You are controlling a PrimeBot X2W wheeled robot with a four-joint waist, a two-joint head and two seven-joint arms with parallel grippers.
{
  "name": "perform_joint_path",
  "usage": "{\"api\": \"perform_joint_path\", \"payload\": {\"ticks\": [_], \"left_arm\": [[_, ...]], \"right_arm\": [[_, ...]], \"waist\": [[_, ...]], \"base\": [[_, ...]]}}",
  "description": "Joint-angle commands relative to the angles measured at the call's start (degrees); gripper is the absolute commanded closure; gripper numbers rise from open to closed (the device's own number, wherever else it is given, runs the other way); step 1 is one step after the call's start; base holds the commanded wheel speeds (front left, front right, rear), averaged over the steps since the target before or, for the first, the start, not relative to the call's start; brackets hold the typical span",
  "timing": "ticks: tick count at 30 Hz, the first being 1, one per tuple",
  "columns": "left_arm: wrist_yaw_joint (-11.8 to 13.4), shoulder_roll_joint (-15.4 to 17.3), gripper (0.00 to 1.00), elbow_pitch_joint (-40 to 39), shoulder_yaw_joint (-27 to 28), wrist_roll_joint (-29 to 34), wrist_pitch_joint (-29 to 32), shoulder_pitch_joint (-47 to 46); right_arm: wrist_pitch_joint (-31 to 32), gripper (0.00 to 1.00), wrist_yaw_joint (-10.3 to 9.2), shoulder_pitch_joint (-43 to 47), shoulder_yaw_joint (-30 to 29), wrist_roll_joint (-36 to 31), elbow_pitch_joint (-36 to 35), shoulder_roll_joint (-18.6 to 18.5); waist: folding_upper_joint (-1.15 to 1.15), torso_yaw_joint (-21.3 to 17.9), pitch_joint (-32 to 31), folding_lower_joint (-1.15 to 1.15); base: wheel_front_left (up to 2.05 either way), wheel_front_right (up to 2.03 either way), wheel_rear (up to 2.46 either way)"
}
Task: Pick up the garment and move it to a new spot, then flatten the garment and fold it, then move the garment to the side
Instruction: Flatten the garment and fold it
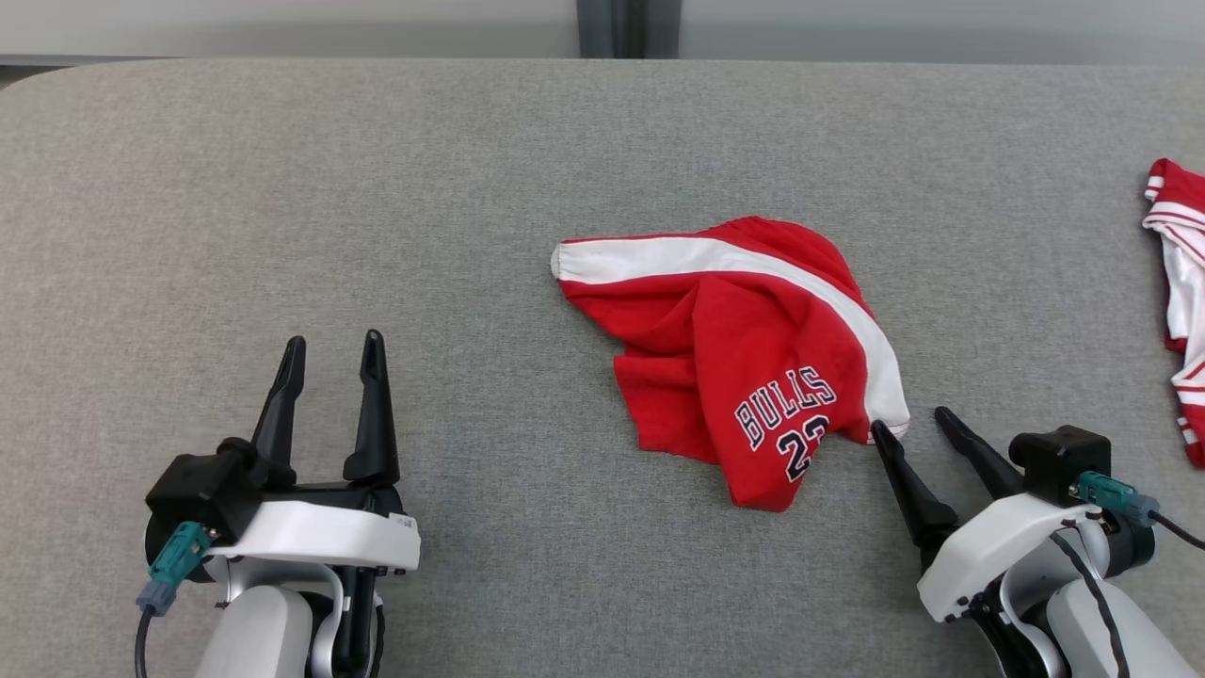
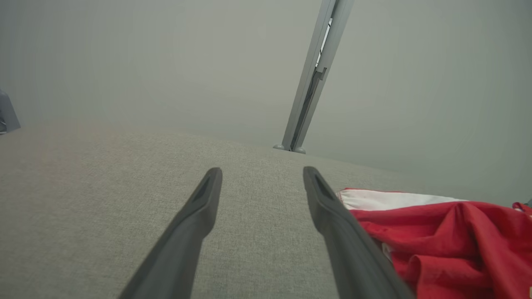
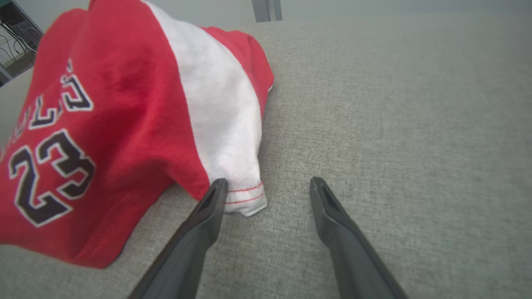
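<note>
Garment [image 1: 744,358] lies crumpled on grey table [image 1: 377,188] beside right tool [image 1: 908,419].

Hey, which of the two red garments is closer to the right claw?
The BULLS 23 garment: its white hem corner sits right at the right claw. The other garment lies apart, at the head view's right edge.

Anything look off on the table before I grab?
The red garment lies crumpled, folded over itself. A second red-and-white garment sits at the head view's right edge, partly out of frame. Nothing looks damaged.
</note>
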Motion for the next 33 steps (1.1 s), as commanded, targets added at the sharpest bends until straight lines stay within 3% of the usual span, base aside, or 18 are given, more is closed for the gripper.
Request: {"api": "perform_joint_path", "payload": {"ticks": [1, 2, 3, 4, 13, 23, 28, 33], "left_arm": [[0.4, 0.2, 0.0, 0.0, 0.1, -1.6, -0.2, -0.7], [0.5, 0.2, 0.0, -0.1, -0.1, -2.0, -0.2, -0.8], [0.5, 0.2, 0.0, -0.2, -0.2, -2.2, -0.2, -0.8], [0.6, 0.2, 0.0, -0.3, -0.2, -2.2, -0.2, -0.8], [0.7, 0.2, 0.0, 0.0, 0.9, -2.1, -0.2, 0.4], [0.8, 0.2, 0.0, -0.1, 1.2, -4.5, -0.2, 1.1], [1.0, 0.2, 0.0, -0.4, 1.1, -4.9, -0.2, 1.4], [1.2, 0.2, 0.0, -0.6, 0.7, -5.1, -0.2, 1.5]], "right_arm": [[-0.3, 0.0, -0.02, -0.5, 0.4, 0.5, 0.4, -0.7], [-0.5, 0.56, -0.02, -0.6, 0.7, 1.0, 0.7, -0.8], [-0.8, 0.97, -0.02, -0.7, 1.0, 1.5, 0.9, -1.0], [-0.9, 1.0, -0.02, -0.8, 1.2, 2.0, 1.1, -1.3], [-4.7, 1.0, -0.02, -2.5, -0.1, -0.2, 0.1, -4.2], [-8.0, 1.0, -0.02, -2.9, -8.0, -15.2, -9.6, -7.1], [-3.7, 1.0, -0.02, -0.4, -9.8, -19.1, -14.6, -7.7], [5.8, 1.0, -0.02, 4.2, -12.6, -16.5, -14.7, -6.8]], "waist": [[0.0, 0.5, 0.1, 0.0], [0.0, 0.8, 0.1, 0.0], [0.0, 0.9, 0.1, 0.0], [0.0, 1.1, 0.0, 0.0], [0.0, 0.1, -1.5, 0.0], [0.0, -2.5, -4.8, 0.0], [0.0, -3.3, -5.1, 0.0], [0.0, -3.7, -4.9, 0.0]], "base": [[0.0, 0.0, 0.0], [0.0, 0.0, 0.0], [0.0, 0.0, 0.0], [0.0, 0.0, 0.0], [0.0, 0.0, 0.0], [0.0, 0.0, 0.0], [0.0, 0.0, 0.0], [0.0, 0.0, 0.0]]}}
